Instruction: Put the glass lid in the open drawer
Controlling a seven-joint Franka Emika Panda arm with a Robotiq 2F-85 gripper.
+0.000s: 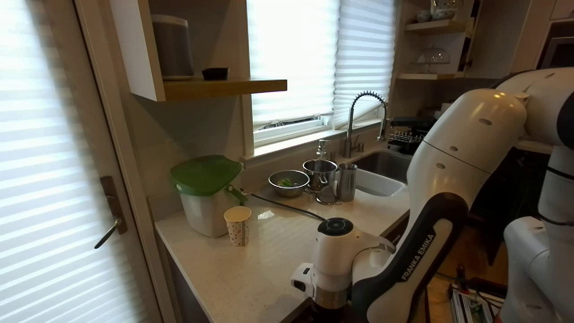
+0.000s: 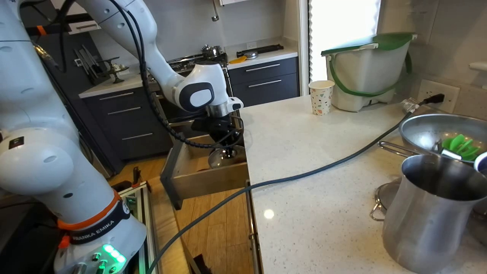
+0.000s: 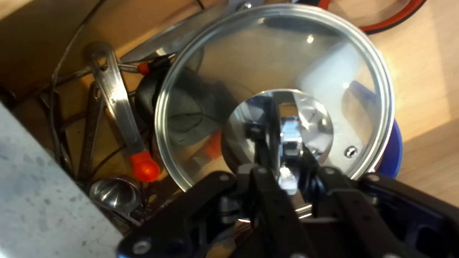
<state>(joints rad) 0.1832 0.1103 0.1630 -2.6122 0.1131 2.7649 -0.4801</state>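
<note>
Glass lid (image 3: 256, 109): held by the tool (image 3: 286, 152), narrow around the upright metal handle (image 3: 291, 129), with one finger to each side. Sits within the walls of the open drawer (image 2: 209, 182), lower than the speckled desk (image 2: 323, 213); cannot tell whether touching the things beneath or just clear of them. Through the clear glass: dark, pale and orange shapes, hard to name. Past the shiny rim, in the wrist view: a flat metal blade (image 3: 168, 41), a metal utensil with a red tip (image 3: 120, 100) and a round metal scoop (image 3: 115, 195), all to the same side; opposite, a blue edge (image 3: 394, 150) poking out from under the lid; and, near the top, a red and black curved edge (image 3: 398, 23), only partly in view. Above the tool: the white arm (image 2: 205, 87), bent downward beside the desk edge, in both exterior views. Across the desk, from a wall outlet (image 2: 433, 88): a dark cable (image 2: 296, 176), continuing past the edge near the drawer. Well apart from the tool, on the desk: a patterned paper cup (image 2: 321, 97), upright, just beside a green-lidded white container (image 2: 365, 72). Farther along: a steel bowl (image 2: 422, 127) with something green inside and, near it, an upright steel pitcher (image 2: 426, 220). Just beside the pitcher, in an exterior view: a shiny pot (image 1: 319, 172); near it, a sink (image 1: 381, 184) and a tall faucet (image 1: 350, 130).
</note>
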